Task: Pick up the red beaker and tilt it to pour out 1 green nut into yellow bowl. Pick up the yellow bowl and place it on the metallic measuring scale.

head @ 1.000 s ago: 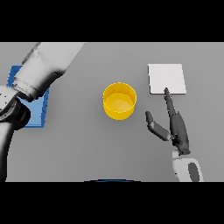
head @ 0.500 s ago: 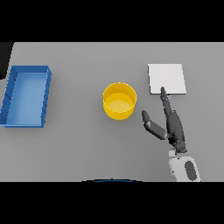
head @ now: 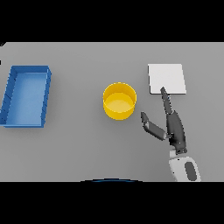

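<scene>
A bare test bench, lab-like: plain grey tabletop (head: 78, 148), a flat metallic measuring scale (head: 166, 78) just beyond the fingers (head: 165, 99), blue bin (head: 26, 97) far left.

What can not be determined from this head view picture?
- Left hand: outside the head view.
- Red beaker and green nut: nowhere in view.
- Right hand's fingertips: overlap the flat white square scale; contact unclear.
</scene>
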### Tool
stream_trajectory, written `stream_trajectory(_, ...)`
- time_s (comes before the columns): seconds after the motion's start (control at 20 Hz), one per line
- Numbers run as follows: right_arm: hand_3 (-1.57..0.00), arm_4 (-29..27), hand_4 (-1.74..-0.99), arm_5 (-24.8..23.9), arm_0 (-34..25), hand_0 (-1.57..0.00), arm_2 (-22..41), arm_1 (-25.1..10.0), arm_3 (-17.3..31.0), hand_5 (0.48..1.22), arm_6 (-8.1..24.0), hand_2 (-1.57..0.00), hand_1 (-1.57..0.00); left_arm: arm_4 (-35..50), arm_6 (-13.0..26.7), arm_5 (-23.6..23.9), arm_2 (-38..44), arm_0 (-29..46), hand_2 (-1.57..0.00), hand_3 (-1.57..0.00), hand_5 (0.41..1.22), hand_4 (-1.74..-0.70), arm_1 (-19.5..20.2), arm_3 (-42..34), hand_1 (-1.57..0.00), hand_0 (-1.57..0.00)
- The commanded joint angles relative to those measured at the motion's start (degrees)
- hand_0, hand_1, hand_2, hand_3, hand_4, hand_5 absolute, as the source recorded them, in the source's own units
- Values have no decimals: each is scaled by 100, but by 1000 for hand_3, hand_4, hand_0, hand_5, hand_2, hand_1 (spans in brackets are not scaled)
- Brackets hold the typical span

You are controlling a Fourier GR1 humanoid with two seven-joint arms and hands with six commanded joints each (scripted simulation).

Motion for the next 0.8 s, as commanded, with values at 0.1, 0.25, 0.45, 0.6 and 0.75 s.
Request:
stream_trajectory(0.1,1,-64,-1035,60,-33,1,-59,-83,29,650,1,1,1,396,636,370,16,720,-1571,-1464,1221,-1741,104,-896,-1571,-1571)
stream_trajectory(0.25,1,-134,-1018,101,40,1,-94,-128,26,645,-130,1,1,711,916,784,-24,1570,-1571,-1441,1221,-1741,296,-2017,-1571,-1571)
stream_trajectory(0.45,1,-224,-1005,163,108,1,-84,-97,27,647,-237,1,1,1012,1046,1244,-93,2273,-1571,-1497,1221,-1741,348,-2913,-1571,-1571)
stream_trajectory(0.6,1,-281,-1006,194,141,1,-92,-89,-41,647,-186,1,1,1235,1252,1514,-166,2673,-1571,-1533,1173,-1741,357,-3383,-1571,-1571)
stream_trajectory(0.75,1,-201,-1012,119,23,1,-88,-62,60,648,-180,1,1,1248,1551,1631,-279,2878,-1571,-1552,1088,-1741,386,-3708,-1571,-1571)
